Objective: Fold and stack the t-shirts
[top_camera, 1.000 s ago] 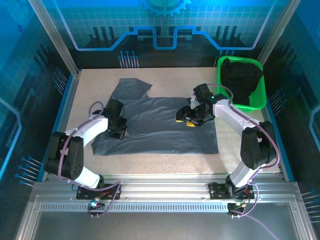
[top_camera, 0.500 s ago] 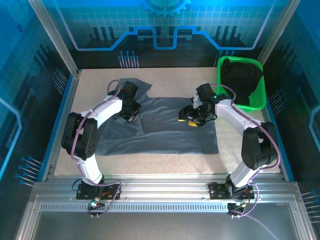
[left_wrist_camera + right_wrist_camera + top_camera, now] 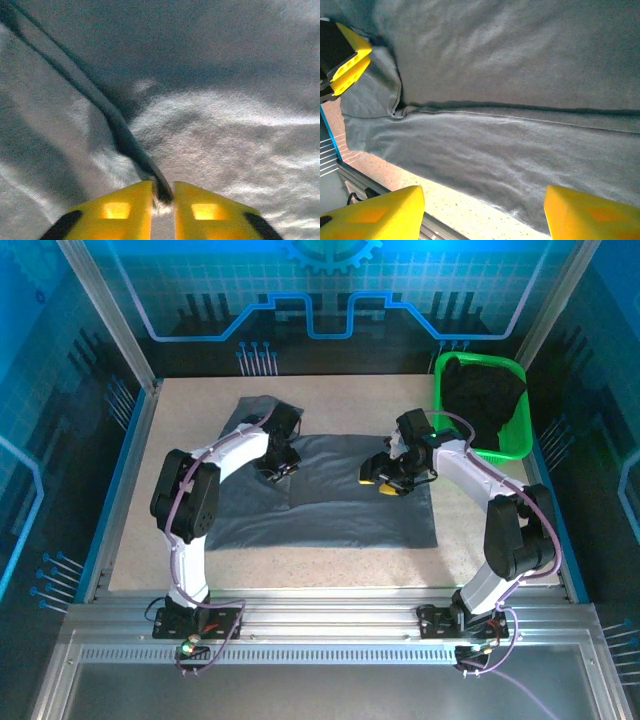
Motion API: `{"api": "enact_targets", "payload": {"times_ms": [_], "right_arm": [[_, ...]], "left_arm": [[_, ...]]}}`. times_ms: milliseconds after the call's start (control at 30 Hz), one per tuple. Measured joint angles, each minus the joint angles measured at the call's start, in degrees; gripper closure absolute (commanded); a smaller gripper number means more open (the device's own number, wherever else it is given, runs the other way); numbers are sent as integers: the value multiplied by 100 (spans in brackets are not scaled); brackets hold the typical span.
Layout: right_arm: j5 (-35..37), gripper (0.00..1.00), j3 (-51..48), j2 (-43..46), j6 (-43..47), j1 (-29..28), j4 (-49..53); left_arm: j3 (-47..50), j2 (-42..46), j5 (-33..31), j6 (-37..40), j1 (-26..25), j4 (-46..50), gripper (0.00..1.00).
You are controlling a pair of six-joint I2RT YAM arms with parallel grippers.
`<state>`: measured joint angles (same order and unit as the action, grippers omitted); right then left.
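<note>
Since a second ago, the left gripper (image 3: 281,456) has been swung from the near left part of the grey t-shirt (image 3: 350,510) up and across to its far middle. The shirt's left side has been drawn over with it, while the right gripper (image 3: 384,477) has barely been shifted. In the left wrist view the left gripper's fingers are seen close together, with a dark ridge of the grey cloth caught between them. The right gripper's jaws are spread wide with nothing held, and it is poised just above the right half of the shirt. The grey shirt is spread in the middle of the table (image 3: 330,562), with its left flap laid over its body. For the fold to be finished well, the flap should probably be lowered until it lies flat before the pinch is let go. The fingers should then be lifted straight up, so that the cloth is not dragged back or rucked. The right edge would next have to be taken and folded to match. The green basket (image 3: 497,454) is set at the far right corner of the table. The black t-shirt (image 3: 483,390) is heaped in it, crumpled, with most of the basket taken up, and it is judged to be unfolded as yet.
</note>
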<state>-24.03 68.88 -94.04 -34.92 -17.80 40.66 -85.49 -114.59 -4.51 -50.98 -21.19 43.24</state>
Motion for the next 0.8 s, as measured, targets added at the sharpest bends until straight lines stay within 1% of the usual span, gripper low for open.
{"api": "enact_targets", "payload": {"times_ms": [67,133,233,300,333,433,500,567,700,800], "right_arm": [[55,35,-98,63,-2,4,-26],[203,39,-341,232,-35,26,-46],[490,49,-822,527,-111,59,-81],[675,51,-1163,636,-157,63,-109],[745,51,-1270,638,-188,61,-116],[1021,51,-1469,610,-251,15,-105],[1167,52,-1473,533,-258,-50,-116],[1287,53,-1451,396,-256,-120,-122],[1563,53,-1239,-240,-232,-339,-70],[1790,54,-951,-645,-203,-503,221]], "left_arm": [[2,11,-129,35,2,22,48],[20,116,-286,37,2,59,51],[391,743,-461,-33,26,11,64],[907,1436,-428,-214,105,-11,73],[1169,1733,-387,-308,179,-37,75],[2133,2389,-164,-616,573,-195,77],[2590,2413,-74,-798,798,-173,79],[2914,2308,4,-1005,885,-208,80],[3329,2155,96,-1471,898,-361,81],[3528,2190,133,-1805,911,-560,80]]}}
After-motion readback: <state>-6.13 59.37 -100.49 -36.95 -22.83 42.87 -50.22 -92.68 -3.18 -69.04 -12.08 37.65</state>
